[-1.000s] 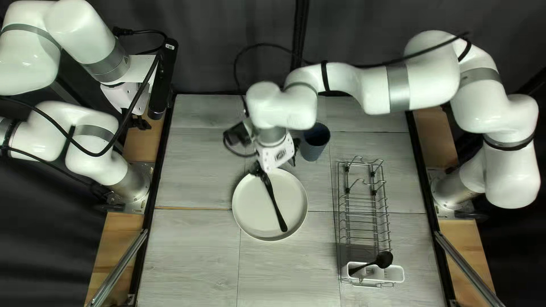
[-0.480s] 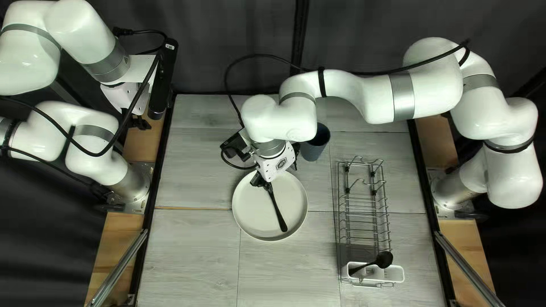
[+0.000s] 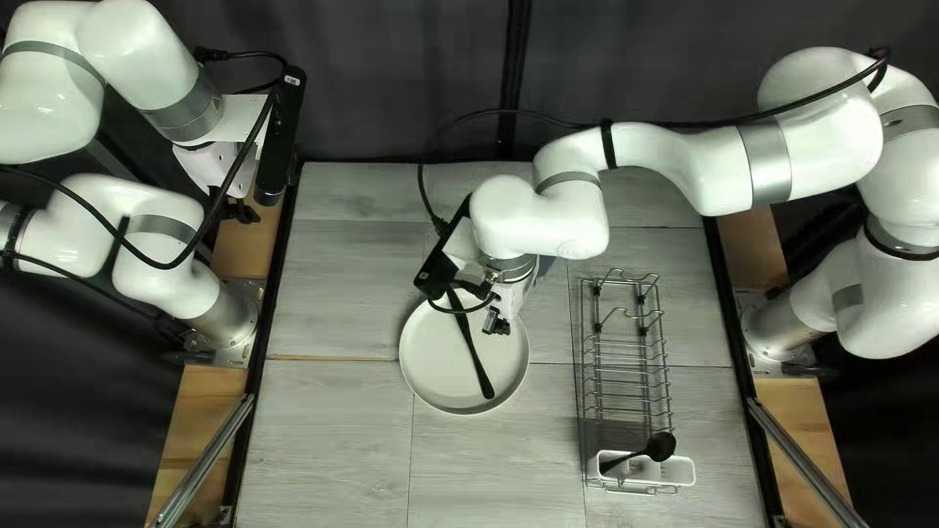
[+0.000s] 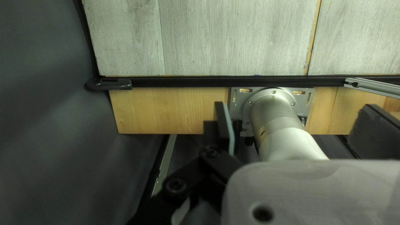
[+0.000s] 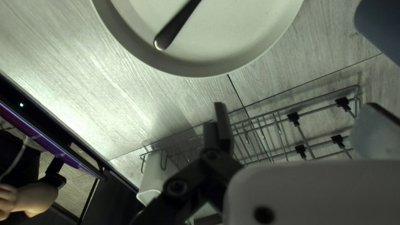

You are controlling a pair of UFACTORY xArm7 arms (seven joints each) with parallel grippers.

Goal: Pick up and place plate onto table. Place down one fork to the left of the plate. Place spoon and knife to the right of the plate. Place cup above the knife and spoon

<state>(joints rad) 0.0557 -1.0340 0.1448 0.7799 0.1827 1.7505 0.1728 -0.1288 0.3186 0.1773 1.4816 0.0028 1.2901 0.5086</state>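
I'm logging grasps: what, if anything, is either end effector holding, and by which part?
Nothing is held: the left end effector and right end effector are both open, and the black utensil lies loose on the plate.

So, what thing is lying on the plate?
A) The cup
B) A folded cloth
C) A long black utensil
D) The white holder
C: the top left view shows a long black utensil across the plate, one end inside the rim.

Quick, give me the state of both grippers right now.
Left gripper: open, holding nothing.
Right gripper: open, holding nothing.
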